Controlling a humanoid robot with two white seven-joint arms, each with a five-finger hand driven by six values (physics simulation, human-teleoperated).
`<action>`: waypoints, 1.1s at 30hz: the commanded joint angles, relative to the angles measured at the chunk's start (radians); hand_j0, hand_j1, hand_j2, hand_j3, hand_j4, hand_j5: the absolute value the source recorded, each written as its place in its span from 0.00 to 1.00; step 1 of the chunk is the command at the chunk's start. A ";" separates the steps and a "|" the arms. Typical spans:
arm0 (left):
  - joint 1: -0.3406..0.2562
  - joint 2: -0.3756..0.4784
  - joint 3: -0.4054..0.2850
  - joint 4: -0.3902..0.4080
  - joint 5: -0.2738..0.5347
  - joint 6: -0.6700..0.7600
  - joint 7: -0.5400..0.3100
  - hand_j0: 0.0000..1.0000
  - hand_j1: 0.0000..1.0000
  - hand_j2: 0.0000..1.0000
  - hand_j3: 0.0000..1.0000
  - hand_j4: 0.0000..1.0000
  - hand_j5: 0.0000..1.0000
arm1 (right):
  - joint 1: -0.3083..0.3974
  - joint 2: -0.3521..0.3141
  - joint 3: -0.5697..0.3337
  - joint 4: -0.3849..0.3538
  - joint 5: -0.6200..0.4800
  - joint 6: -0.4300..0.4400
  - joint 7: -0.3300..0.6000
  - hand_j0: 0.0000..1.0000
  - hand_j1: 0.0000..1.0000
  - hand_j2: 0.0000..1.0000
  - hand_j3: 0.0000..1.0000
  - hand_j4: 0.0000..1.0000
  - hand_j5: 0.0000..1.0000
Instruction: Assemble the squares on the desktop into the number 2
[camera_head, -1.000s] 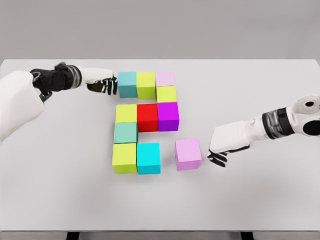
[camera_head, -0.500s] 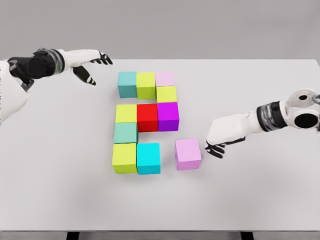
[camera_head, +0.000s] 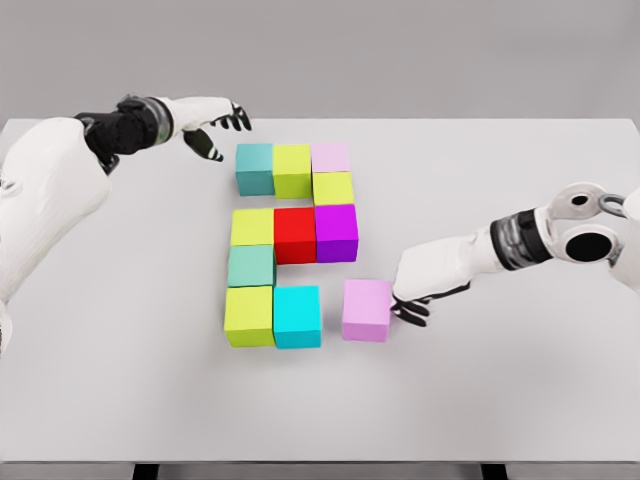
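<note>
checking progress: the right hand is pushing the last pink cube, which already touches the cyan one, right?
Not quite. In the head view the right hand is against the pink cube, but a gap remains between it and the cyan cube; they do not touch.

Surface: flat white rectangular table (camera_head: 520, 400), matte, spanning nearly the full width of the view.
Backdrop: plain grey wall (camera_head: 420, 50) behind the table's far edge.
Under front edge: dark supports, barely visible.
</note>
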 joint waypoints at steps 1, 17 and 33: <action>-0.002 -0.017 0.000 0.016 -0.012 0.001 0.001 0.67 0.67 0.67 0.67 0.67 0.67 | 0.000 0.005 -0.001 -0.021 -0.005 0.002 0.000 0.18 0.18 0.18 0.18 0.18 0.18; 0.002 -0.078 -0.006 0.100 -0.126 0.007 0.105 0.81 0.81 0.81 0.81 0.81 0.81 | 0.000 -0.006 -0.004 0.035 0.006 0.002 0.000 0.18 0.18 0.18 0.18 0.18 0.18; 0.011 -0.066 -0.067 0.092 -0.124 0.004 0.100 0.86 0.86 0.86 0.86 0.86 0.86 | -0.011 0.019 -0.004 0.032 0.006 0.002 0.000 0.18 0.18 0.18 0.18 0.18 0.18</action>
